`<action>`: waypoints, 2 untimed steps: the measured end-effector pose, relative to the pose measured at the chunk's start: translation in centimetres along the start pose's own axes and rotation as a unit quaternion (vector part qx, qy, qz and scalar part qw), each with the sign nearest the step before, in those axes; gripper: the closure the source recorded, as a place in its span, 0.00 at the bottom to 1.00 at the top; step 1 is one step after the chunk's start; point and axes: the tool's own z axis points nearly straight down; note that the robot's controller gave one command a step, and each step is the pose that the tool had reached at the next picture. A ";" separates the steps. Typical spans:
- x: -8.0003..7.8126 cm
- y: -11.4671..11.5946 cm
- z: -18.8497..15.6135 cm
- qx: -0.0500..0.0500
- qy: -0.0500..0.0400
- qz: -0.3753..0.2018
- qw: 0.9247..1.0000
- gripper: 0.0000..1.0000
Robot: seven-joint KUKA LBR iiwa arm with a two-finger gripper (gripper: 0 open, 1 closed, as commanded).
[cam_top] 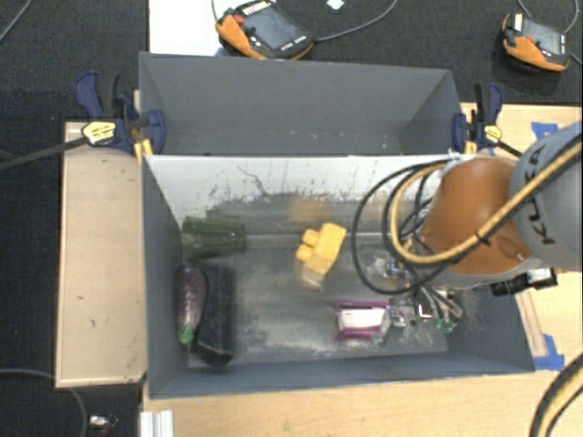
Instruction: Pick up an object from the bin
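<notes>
The arm was reaching in from the right side of the grey metal bin (273, 107), with its rounded orange cover (474, 217) and a loop of black and yellow cables (401, 226) hanging over the bin's right half. The gripper (414, 314) sat low near the front right of the floor. Honestly it was mostly tucked under that cover, so I couldn't tell whether it was open or closed. Right next to it, on its left, lay a small magenta-and-white box-shaped object (360, 322), flat on the floor near the front wall. The gripper looked to be touching or just about touching its right end, but I couldn't tell if it had a hold of it. Further back, around the middle of the bin, was a chunky yellow plastic block (321, 247), clear of the gripper. Over on the left side a dark green plastic cup (212, 238) lay on its side toward the back. In front of it a purple toy eggplant (189, 300) with a green stem end lay lengthwise along the left wall, pressed right up beside a black oblong object (217, 315). Those three were well apart from the gripper.
</notes>
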 end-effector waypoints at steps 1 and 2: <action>-0.4 -0.8 7.8 -0.001 0.002 -0.031 1.000 0.00; -0.3 -1.2 7.1 -0.001 -0.005 0.057 0.998 0.00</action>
